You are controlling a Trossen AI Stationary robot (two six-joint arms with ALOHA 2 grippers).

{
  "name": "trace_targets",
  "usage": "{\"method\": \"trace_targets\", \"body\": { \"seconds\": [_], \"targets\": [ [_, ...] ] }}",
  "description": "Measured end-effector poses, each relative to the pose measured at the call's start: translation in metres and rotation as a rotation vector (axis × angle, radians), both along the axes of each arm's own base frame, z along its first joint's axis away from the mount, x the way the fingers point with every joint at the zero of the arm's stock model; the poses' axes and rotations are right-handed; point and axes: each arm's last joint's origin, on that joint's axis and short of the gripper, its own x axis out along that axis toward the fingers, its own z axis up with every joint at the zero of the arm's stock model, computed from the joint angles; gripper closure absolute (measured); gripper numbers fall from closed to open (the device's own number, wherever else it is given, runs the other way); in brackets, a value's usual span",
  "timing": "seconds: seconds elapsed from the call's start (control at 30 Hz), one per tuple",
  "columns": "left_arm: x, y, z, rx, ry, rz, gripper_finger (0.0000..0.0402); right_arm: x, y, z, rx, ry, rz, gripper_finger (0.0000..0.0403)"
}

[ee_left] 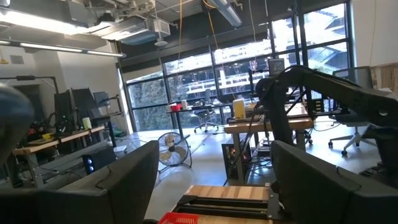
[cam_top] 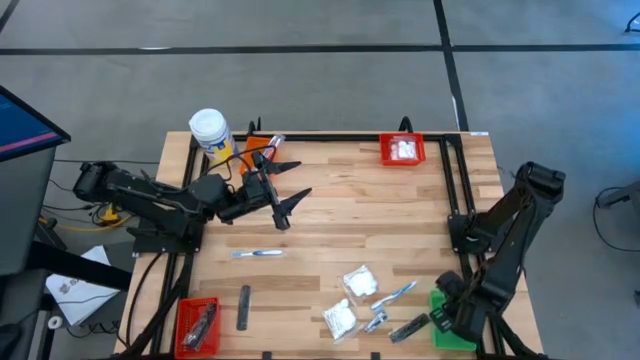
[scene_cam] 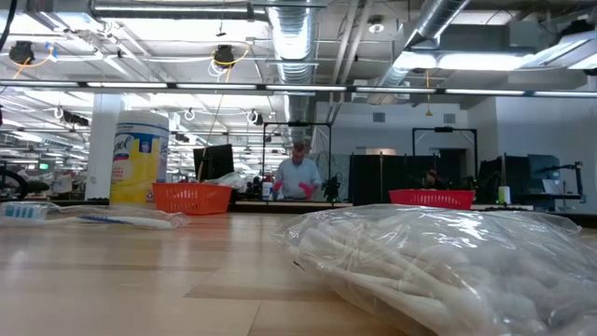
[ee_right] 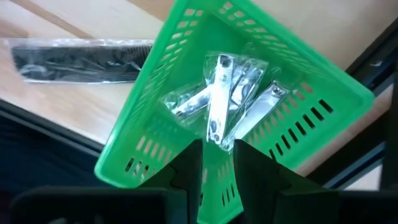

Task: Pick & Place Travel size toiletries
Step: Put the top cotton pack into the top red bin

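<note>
My right gripper (ee_right: 217, 163) hangs over the green bin (ee_right: 292, 68) at the table's near right corner (cam_top: 452, 322), pointing down. Its fingers stand a little apart with nothing between them. Below it, three silvery sachets (ee_right: 219, 99) lie in the bin. Next to the bin lies a dark flat bar (ee_right: 81, 59). White packets (cam_top: 360, 280), toothbrushes (cam_top: 258, 253), another dark bar (cam_top: 243, 306) and a silvery sachet (cam_top: 375, 322) lie on the table's near half. My left gripper (cam_top: 285, 202) waits open, raised over the far left.
A white-capped yellow jar (cam_top: 210, 130) and an orange bin (cam_top: 262, 150) stand at the far left. One red bin (cam_top: 402, 150) holds white packets at the far right, and another (cam_top: 197, 325) holds dark bars at the near left. A black frame (cam_top: 455, 180) edges the table.
</note>
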Motion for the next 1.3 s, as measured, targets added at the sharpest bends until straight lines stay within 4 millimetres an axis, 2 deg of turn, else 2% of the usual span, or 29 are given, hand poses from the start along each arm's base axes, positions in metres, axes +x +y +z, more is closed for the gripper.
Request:
{"method": "trace_targets", "body": {
  "seconds": [0.4,1.3],
  "targets": [
    [0.002,-0.001,-0.004,-0.017,0.026,-0.009,0.0103,-0.001,-0.02,0.02,-0.054,-0.164,0.029,0.032],
    [-0.001,-0.029,-0.013,-0.103,0.095,-0.135,0.0103,0.06,-0.071,0.02,-0.165,-0.263,0.438,0.032]
  ]
}}
